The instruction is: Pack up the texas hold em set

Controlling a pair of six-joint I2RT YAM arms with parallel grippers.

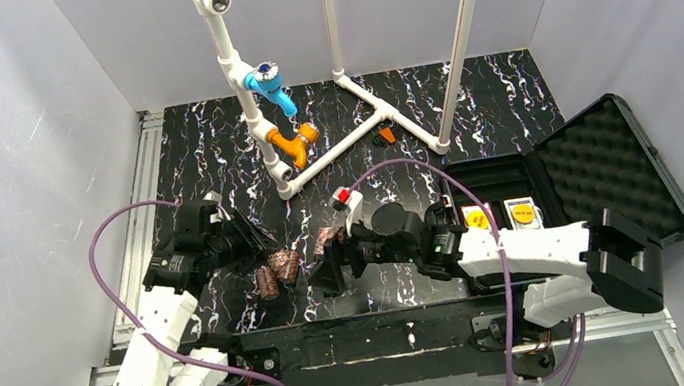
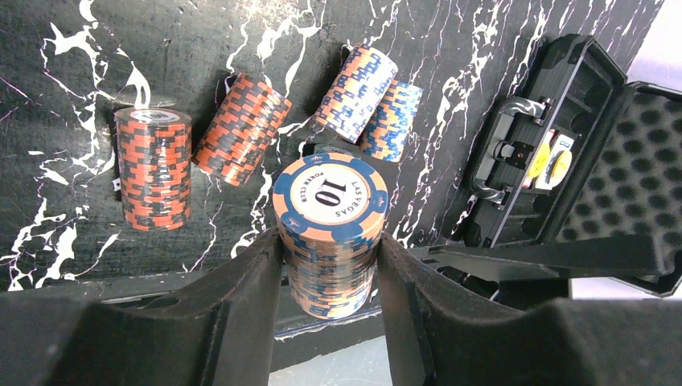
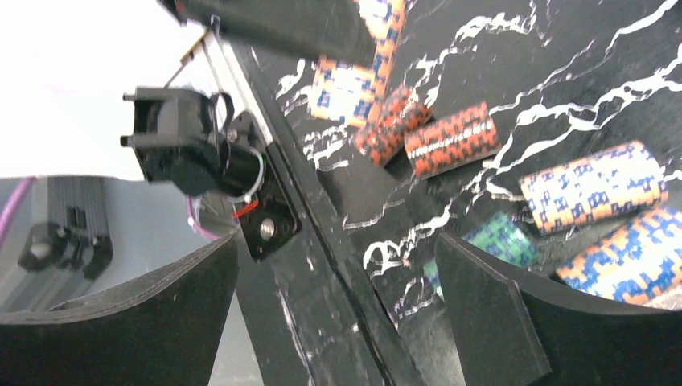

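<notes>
My left gripper (image 2: 330, 277) is shut on a stack of blue-and-orange poker chips (image 2: 330, 201), both fingers pressed against its sides, near the table's front edge. Two red-and-black stacks (image 2: 153, 169) (image 2: 241, 129) and two blue-and-orange stacks (image 2: 356, 83) lie on the table beyond it. The black foam-lined case (image 1: 605, 156) lies open at the right with two card decks (image 1: 475, 218) inside. My right gripper (image 3: 338, 314) stands wide open over the table's front edge, holding nothing. A green stack (image 3: 499, 241) lies just beside its right finger. In the top view the left gripper (image 1: 259, 245) is left of the chips (image 1: 283, 265) and the right gripper (image 1: 334, 270) is right of them.
A white pipe frame (image 1: 251, 115) with blue and orange fittings stands at the back of the black marbled table (image 1: 391, 136). White walls close in both sides. Purple cables loop over both arms. The metal rail runs along the near edge (image 1: 388, 333).
</notes>
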